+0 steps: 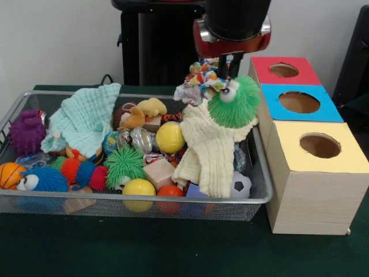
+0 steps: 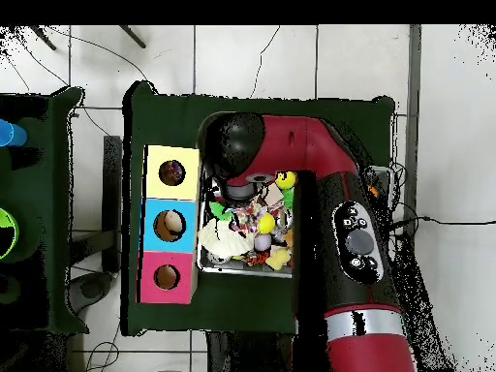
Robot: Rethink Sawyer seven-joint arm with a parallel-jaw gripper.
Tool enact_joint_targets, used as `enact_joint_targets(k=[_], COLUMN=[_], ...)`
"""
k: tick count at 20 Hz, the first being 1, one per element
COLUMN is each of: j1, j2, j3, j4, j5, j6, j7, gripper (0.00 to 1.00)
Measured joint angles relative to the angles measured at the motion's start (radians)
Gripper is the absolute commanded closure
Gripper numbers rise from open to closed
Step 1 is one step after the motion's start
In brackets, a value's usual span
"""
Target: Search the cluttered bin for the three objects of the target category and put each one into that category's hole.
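A wire bin (image 1: 260, 199) holds balls and toys. Above its right end, the gripper (image 1: 229, 68) pinches a multicoloured patterned cloth (image 1: 236, 101), with a cream cloth (image 1: 213, 151) draped below. Beside it stands a box (image 1: 314, 190) with yellow, blue and red holes.

Red and black arm (image 2: 339, 174) with grey button panel, silver band, black-fingered tool (image 1: 229, 68).

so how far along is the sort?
Done: some things already lie under the yellow and blue holes. The red hole looks empty in the front view. In hand: the end effector is at the multicoloured patterned cloth, raised above the bin with cream cloth draped below. Left: drop it, then find the others.
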Motion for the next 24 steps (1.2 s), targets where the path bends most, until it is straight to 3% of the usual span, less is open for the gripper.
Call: enact_joint_targets(k=[1, 14, 24], j1=[0.011, 0.033, 0.051], j2=[0.0, 0.0, 0.01], j3=[0.0, -0.005, -0.031], j4=[0.006, 0.006, -0.006], j5=[0.005, 0.005, 0.0], j6=[-0.015, -0.109, -0.124], j7=[0.0, 0.0, 0.0], gripper=[0.0, 0.0, 0.0])
